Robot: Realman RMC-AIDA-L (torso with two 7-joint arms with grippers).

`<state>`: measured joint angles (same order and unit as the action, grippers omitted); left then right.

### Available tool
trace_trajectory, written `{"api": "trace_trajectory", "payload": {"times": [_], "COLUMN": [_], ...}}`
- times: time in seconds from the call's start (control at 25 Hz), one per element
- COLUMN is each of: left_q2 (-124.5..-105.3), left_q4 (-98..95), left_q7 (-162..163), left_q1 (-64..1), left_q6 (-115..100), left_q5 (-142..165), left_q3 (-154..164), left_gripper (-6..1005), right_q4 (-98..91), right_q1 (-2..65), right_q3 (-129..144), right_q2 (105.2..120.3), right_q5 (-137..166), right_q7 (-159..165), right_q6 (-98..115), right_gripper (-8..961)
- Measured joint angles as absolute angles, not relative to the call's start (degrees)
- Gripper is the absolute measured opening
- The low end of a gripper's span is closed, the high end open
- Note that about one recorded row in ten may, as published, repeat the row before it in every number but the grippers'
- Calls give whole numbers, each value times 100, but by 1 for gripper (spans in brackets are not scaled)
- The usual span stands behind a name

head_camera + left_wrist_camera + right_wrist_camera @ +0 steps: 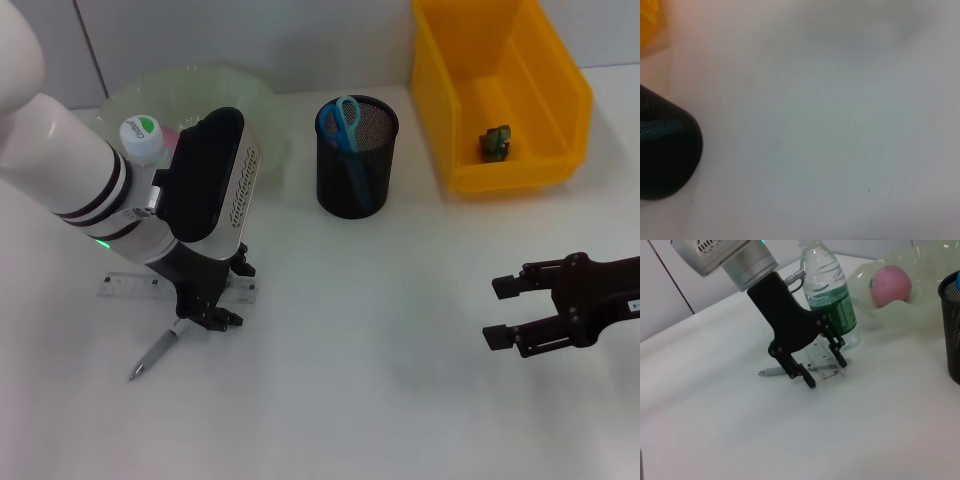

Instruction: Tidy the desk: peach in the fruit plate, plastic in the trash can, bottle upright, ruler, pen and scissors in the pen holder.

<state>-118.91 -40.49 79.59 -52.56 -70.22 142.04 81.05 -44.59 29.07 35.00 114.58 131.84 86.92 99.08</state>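
Reaching down over the white surface [350,380], the left claw [218,296] has its two black fingers spread apart, tips close to the surface, straddling a clear ruler [130,286] that lies flat there. Just beside it a grey pen [155,355] lies on the surface, its tip pointing away from the claw. In the right wrist view the same claw [825,371] stands with fingers wide, the ruler [826,364] between them and the pen [771,372] poking out at one side. Behind the left arm a water bottle [827,295] stands upright with its white cap [140,135] on. Past it, a pink peach [891,286] sits in a pale green fruit plate [255,100]. A black mesh pen holder [357,160] stands near the middle, with blue-handled scissors [343,122] inside. A yellow bin [505,95] at the far right holds a small crumpled dark green item [495,142]. The right claw [505,312] hovers at the near right, well apart from everything, fingers open and holding nothing.
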Motion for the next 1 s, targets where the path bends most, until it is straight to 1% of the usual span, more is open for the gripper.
{"api": "trace_trajectory", "payload": {"times": [1.0], "left_q2": [-11894], "left_q4": [-4225], "left_q7": [8063], "left_q1": [-5257], "left_q6": [-7192], "left_q5": [14359], "left_q3": [8191], "left_gripper": [616], "right_q4": [-4440], "right_q1": [2944], "right_q3": [3516], "right_q2": [11469], "right_q5": [13183], "right_q7": [8661], "right_q6": [9811], "right_gripper": [819]}}
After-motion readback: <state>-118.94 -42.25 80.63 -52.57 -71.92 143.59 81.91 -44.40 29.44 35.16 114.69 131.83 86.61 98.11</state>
